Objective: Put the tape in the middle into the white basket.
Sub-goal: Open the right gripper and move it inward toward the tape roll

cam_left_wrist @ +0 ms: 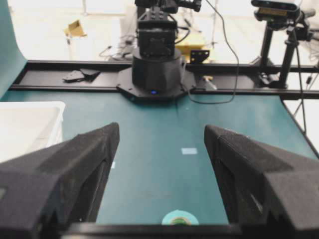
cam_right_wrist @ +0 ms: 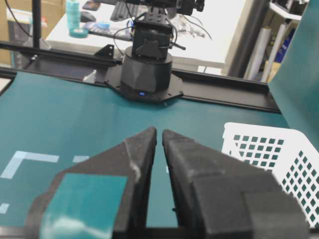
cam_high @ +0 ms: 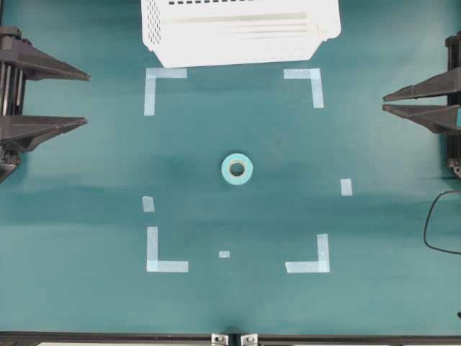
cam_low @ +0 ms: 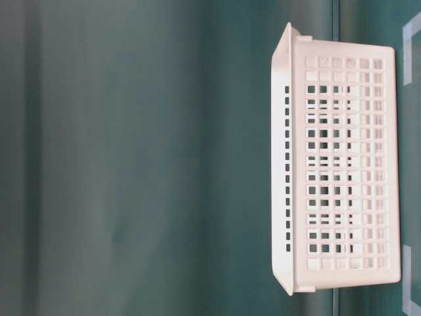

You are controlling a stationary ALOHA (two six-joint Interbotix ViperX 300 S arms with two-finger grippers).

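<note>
The tape (cam_high: 237,169), a light teal ring with a pale core, lies flat in the middle of the green table. The left wrist view catches its top edge (cam_left_wrist: 180,218) low between the fingers. The white basket (cam_high: 238,32) stands at the table's far edge, also seen side-on (cam_low: 335,171), at left (cam_left_wrist: 25,124) and at right (cam_right_wrist: 279,159). My left gripper (cam_high: 86,99) hangs open and empty at the left edge, far from the roll. At the right edge my right gripper (cam_high: 384,101) has its jaws almost together around a thin slit, holding nothing. The right wrist view does not show the roll.
Pale tape corner marks (cam_high: 164,76) and small strips (cam_high: 346,187) frame the middle of the table. A black cable (cam_high: 432,223) loops in at the right edge. The other arm's black base (cam_left_wrist: 154,69) stands across the table. A black rail (cam_high: 230,335) runs along the near edge.
</note>
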